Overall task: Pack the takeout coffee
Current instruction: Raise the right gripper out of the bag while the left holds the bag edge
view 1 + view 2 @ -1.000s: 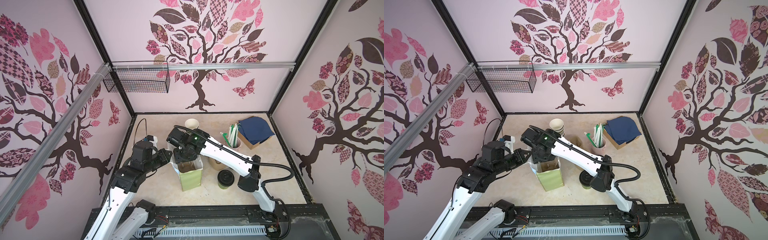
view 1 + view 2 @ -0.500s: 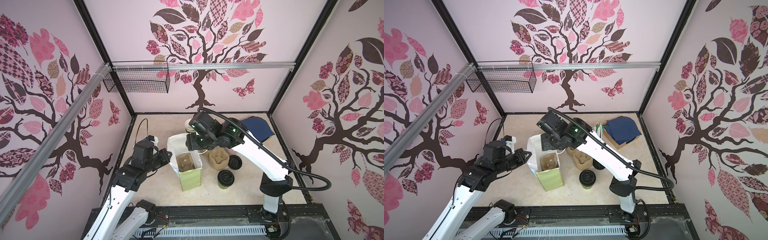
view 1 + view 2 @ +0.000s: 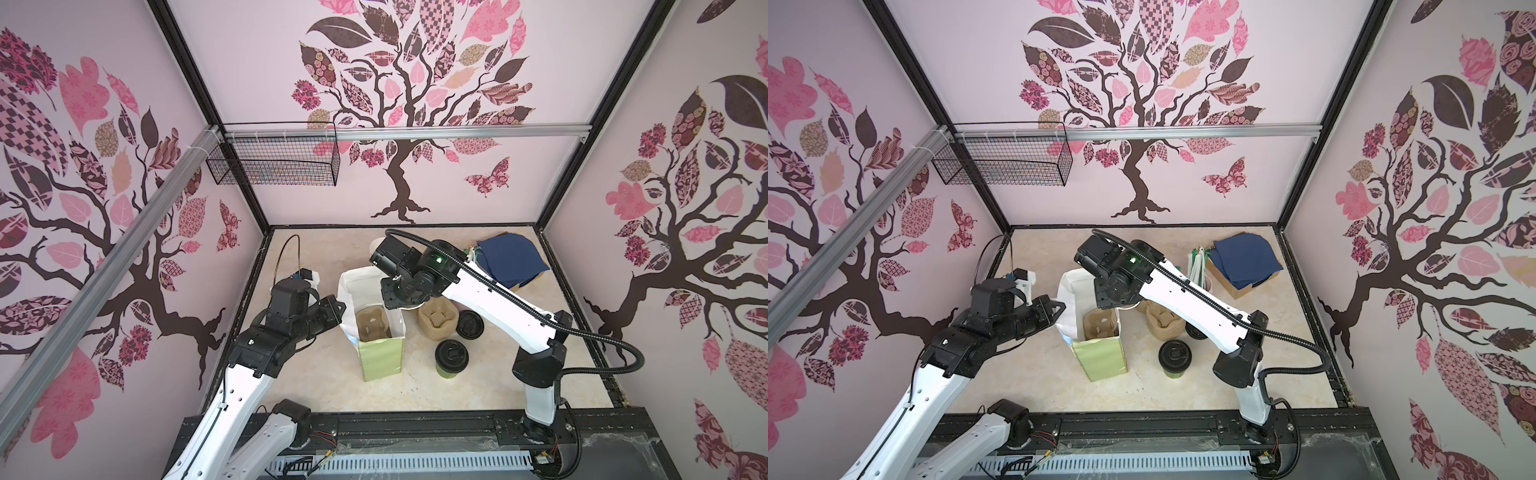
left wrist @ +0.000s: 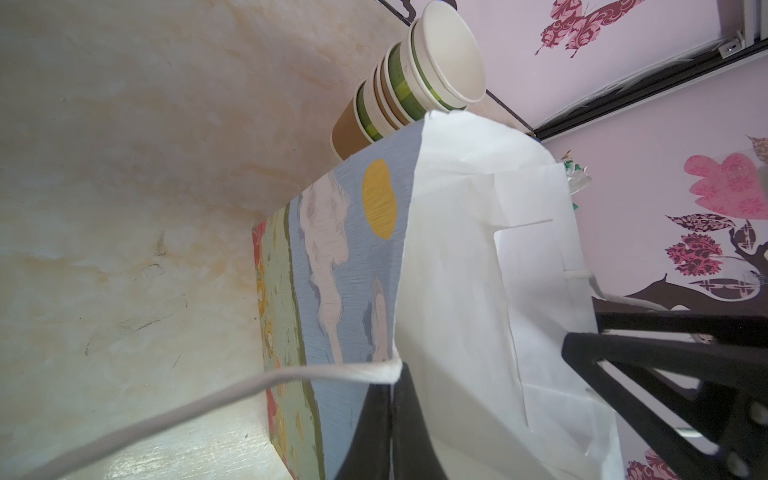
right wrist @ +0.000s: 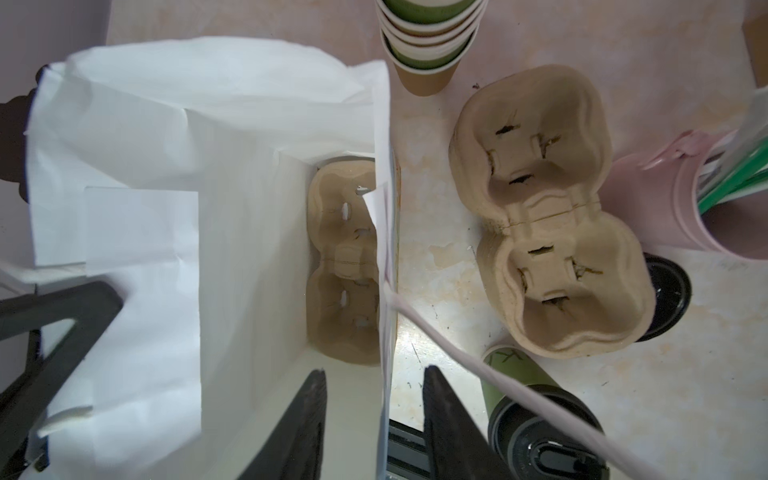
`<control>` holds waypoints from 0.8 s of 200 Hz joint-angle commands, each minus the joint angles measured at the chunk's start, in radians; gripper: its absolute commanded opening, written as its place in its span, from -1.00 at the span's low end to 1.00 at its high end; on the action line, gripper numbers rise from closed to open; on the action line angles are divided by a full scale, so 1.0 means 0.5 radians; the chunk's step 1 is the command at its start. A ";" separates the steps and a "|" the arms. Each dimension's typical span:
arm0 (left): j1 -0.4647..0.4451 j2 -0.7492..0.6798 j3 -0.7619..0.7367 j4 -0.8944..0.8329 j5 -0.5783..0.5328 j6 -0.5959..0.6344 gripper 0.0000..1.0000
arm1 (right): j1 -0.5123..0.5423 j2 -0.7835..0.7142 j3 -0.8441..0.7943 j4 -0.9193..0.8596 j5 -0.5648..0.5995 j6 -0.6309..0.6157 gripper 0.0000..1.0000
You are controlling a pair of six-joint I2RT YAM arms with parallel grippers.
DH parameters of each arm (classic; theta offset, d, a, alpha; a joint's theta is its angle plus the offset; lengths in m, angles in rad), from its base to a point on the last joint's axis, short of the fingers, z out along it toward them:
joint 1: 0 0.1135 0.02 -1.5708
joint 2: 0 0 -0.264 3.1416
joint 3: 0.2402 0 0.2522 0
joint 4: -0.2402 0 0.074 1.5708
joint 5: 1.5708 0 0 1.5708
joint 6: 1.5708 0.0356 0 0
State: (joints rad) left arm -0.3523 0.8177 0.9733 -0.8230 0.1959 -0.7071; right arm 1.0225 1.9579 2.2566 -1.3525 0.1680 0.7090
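Takeout coffee point(image 3: 452, 360) beside the paper bag point(image 3: 380, 357): probably light, crushable; grip the green wall below its lid point(image 5: 548, 453). Left tool point(image 4: 392, 380) pinches the bag rim; right tool point(image 5: 374, 370) straddles it, half-open.

One paper bag point(image 3: 380, 357). Two pulp cup carriers: carrier inside bag point(image 3: 372, 325), carrier on table point(image 3: 437, 321); the latter is thick, single or nested cannot tell. One lidded green cup point(image 3: 451, 358). One loose black lid point(image 3: 469, 324) seen, partly hidden. One lidless cup stack point(image 4: 415, 83), about five rims showing. One pink holder point(image 5: 665, 199); straws point(image 3: 1198, 266) several, not countable. One navy cloth point(image 3: 509, 262). One cardboard box point(image 3: 1229, 286). One wire basket point(image 3: 274, 164).
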 commanded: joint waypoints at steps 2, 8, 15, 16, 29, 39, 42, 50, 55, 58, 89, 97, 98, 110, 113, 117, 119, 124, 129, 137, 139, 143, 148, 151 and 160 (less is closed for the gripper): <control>-0.004 -0.021 0.075 -0.008 0.010 0.035 -1.00 | 0.000 0.062 -0.010 0.016 -0.006 0.009 -0.36; -0.004 -0.024 0.074 -0.009 0.007 0.036 -1.00 | -0.001 0.067 -0.010 0.023 -0.011 0.009 -0.43; -0.004 -0.030 0.075 -0.013 0.004 0.037 -1.00 | 0.000 0.069 -0.010 0.031 -0.016 0.006 -0.50; -0.004 -0.032 0.075 -0.012 0.004 0.038 -1.00 | -0.001 0.071 -0.010 0.034 -0.015 0.006 -0.51; -0.004 -0.043 0.074 -0.014 -0.004 0.044 -1.00 | 0.001 0.077 0.001 0.058 -0.030 0.000 -0.69; -0.004 -0.059 0.077 -0.020 -0.012 0.047 -1.00 | 0.001 0.078 0.013 0.079 -0.050 -0.003 -0.84; -0.004 -0.063 0.078 -0.022 -0.018 0.046 -1.00 | 0.001 0.077 0.020 0.087 -0.060 -0.007 -0.88; -0.004 -0.078 0.083 -0.026 -0.031 0.049 -1.00 | 0.001 0.077 0.042 0.108 -0.079 -0.018 -0.97; -0.004 -0.091 0.084 -0.029 -0.042 0.054 -1.00 | 0.004 0.078 0.056 0.122 -0.093 -0.025 -1.00; -0.004 -0.099 0.087 -0.036 -0.050 0.057 -1.00 | 0.008 0.076 0.067 0.131 -0.094 -0.032 -1.00; -0.004 -0.240 0.077 -0.076 -0.217 0.098 -1.00 | 0.100 0.023 0.120 0.362 -0.053 -0.095 -1.00; -0.004 -0.296 0.055 -0.060 -0.263 0.110 -1.00 | 0.130 0.000 0.102 0.451 -0.031 -0.110 -1.00; -0.004 -0.303 0.051 -0.057 -0.269 0.112 -1.00 | 0.132 -0.002 0.100 0.461 -0.030 -0.110 -1.00; -0.004 -0.385 0.016 -0.016 -0.325 0.135 -1.00 | 0.163 -0.031 0.074 0.571 0.004 -0.117 -1.00; -0.004 -0.402 0.008 -0.009 -0.339 0.141 -1.00 | 0.169 -0.038 0.069 0.594 0.014 -0.115 -1.00; -0.004 -0.425 0.003 -0.002 -0.359 0.153 -1.00 | 0.175 -0.046 0.061 0.624 0.024 -0.117 -1.00; -0.004 -0.436 0.002 0.000 -0.367 0.161 -1.00 | 0.180 -0.051 0.055 0.641 0.031 -0.119 -1.00; -0.004 -0.460 -0.006 0.006 -0.387 0.175 -1.00 | 0.187 -0.065 0.038 0.684 0.045 -0.127 -1.00; -0.004 -0.486 -0.016 0.016 -0.397 0.192 -1.00 | 0.196 -0.083 0.018 0.729 0.066 -0.137 -1.00; -0.004 -0.525 -0.032 0.030 -0.430 0.211 -1.00 | 0.211 -0.113 -0.027 0.808 0.097 -0.154 -1.00; -0.004 -0.536 -0.034 0.034 -0.437 0.216 -1.00 | 0.215 -0.122 -0.038 0.829 0.098 -0.158 -1.00; -0.004 -0.554 -0.042 0.043 -0.453 0.227 -1.00 | 0.219 -0.140 -0.067 0.871 0.102 -0.165 -1.00; -0.004 -0.577 -0.051 0.054 -0.471 0.241 -1.00 | 0.222 -0.165 -0.103 0.922 0.108 -0.168 -1.00; -0.004 -0.591 -0.055 0.058 -0.481 0.253 -1.00 | 0.222 -0.182 -0.129 0.954 0.113 -0.166 -1.00; -0.004 -0.629 -0.067 0.073 -0.519 0.283 -1.00 | 0.224 -0.229 -0.209 1.045 0.129 -0.178 -1.00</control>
State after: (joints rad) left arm -0.3523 0.5423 0.9707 -0.8459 0.0029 -0.6262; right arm 1.1271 1.9438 2.2147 -0.9855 0.1936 0.6464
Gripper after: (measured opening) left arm 0.051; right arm 0.047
